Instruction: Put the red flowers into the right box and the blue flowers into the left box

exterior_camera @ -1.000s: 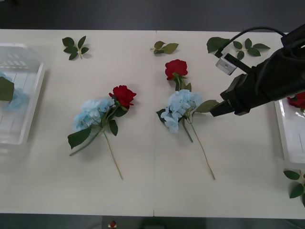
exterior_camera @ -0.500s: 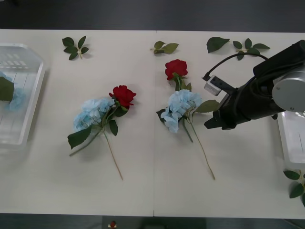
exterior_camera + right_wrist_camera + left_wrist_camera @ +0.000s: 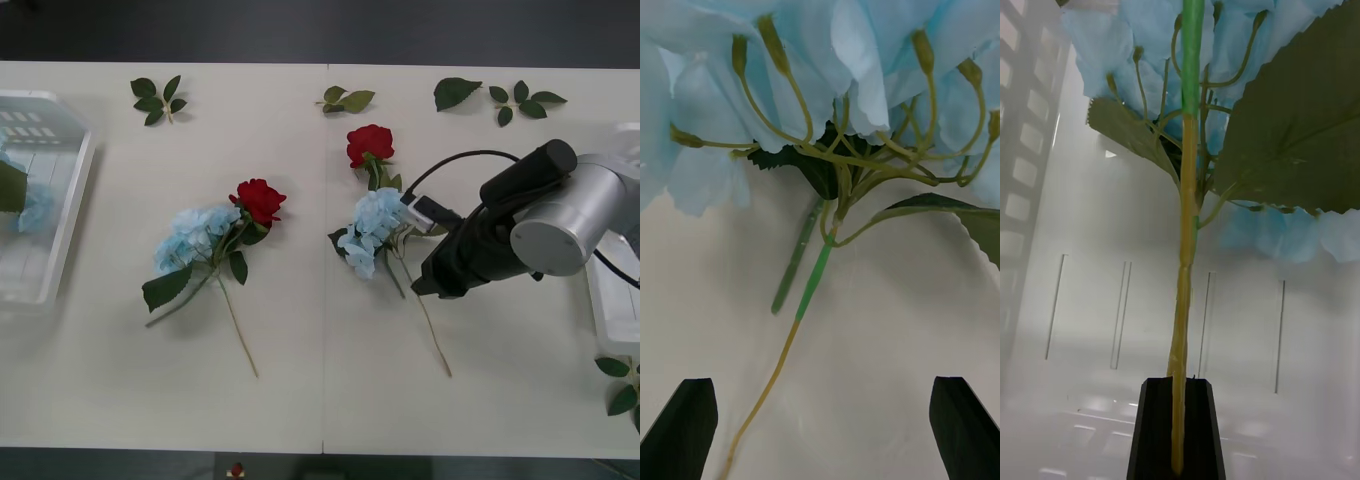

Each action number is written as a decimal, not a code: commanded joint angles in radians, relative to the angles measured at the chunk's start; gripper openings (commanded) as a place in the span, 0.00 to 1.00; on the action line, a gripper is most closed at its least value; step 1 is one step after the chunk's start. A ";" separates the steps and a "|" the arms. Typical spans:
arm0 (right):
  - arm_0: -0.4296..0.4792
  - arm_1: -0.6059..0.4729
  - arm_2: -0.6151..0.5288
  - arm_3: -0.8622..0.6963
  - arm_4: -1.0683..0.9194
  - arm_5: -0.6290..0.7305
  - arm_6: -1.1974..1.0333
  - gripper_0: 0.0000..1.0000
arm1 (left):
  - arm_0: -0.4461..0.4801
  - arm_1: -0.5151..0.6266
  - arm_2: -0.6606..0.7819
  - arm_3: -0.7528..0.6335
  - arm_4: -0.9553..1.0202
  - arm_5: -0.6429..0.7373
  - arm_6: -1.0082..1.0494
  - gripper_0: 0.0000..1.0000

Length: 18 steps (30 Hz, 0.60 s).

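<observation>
Right gripper (image 3: pixel 422 286) hangs low over the table (image 3: pixel 300 400), black fingers (image 3: pixel 679 427) spread wide, nothing between them; just ahead of it lies a blue flower (image 3: pixel 372 231), its thin stem (image 3: pixel 811 285) running between the tips; a red rose (image 3: pixel 370 143) sits just beyond that bloom; off to that bloom's left, another blue cluster (image 3: pixel 192 234) and rose (image 3: pixel 260 199) lie touching; at the table's left end, the left gripper (image 3: pixel 1178 450) is clamped on a blue flower's stem (image 3: pixel 1184 300) over the left box (image 3: pixel 50 250); the right box's rim (image 3: pixel 598 300) shows beside the right arm.
</observation>
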 commanded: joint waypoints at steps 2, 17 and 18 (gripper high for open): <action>-0.010 0.084 -0.005 0.076 0.058 0.000 -0.028 0.82 | -0.028 0.026 0.008 -0.007 0.005 -0.015 -0.020 0.08; 0.000 0.159 -0.004 0.137 0.150 0.023 -0.031 0.79 | -0.030 0.026 0.180 -0.079 0.277 0.341 -0.129 0.94; 0.000 0.162 -0.004 0.139 0.157 0.023 -0.031 0.79 | -0.033 0.026 0.192 -0.092 0.288 0.366 -0.129 0.94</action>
